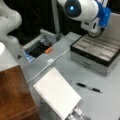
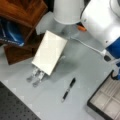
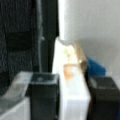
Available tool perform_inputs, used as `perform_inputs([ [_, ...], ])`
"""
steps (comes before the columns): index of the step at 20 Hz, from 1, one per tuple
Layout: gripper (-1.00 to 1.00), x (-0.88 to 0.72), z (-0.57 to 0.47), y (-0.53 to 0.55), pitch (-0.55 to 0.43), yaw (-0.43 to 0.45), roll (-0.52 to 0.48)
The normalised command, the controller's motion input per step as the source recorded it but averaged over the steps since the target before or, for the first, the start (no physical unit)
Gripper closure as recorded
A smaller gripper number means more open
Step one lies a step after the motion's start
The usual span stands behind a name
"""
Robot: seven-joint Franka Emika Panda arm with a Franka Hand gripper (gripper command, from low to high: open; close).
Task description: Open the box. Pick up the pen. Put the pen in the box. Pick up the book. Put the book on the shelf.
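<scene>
A grey table (image 1: 75,70) fills both front views, with darkness behind it. In the wrist view the gripper (image 3: 66,97) sits with its two dark fingers (image 3: 42,97) either side of a pale, upright edge, seemingly the raised lid; whether they are clamping it I cannot tell. In a front view the arm's head hangs at the back of the box (image 1: 93,52), which already stands open, its beige compartments showing and apparently empty. The pen (image 1: 88,88) lies on the table in front of the box, apart from it. The book (image 1: 57,93) rests tilted on a silver stand (image 2: 36,75). The shelf (image 1: 15,95) is just beside it, its top bare. By my reading, only the opening is done.
</scene>
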Motion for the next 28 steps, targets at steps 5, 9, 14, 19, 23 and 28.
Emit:
perform_inputs([
  [5, -1.00, -0.35, -0.02, 0.43, 0.018, -0.233, 0.022],
  [9, -1.00, -0.32, -0.09, 0.40, -0.004, -0.249, 0.020],
  [14, -1.00, -0.24, -0.08, 0.19, 0.008, -0.307, 0.083],
  [19, -1.00, -0.29, -0.09, 0.14, 0.022, -0.313, 0.122],
  [23, -1.00, -0.30, -0.09, 0.19, 0.015, -0.333, 0.123],
  [28, -1.00, -0.30, -0.12, 0.15, 0.015, -0.342, 0.105],
])
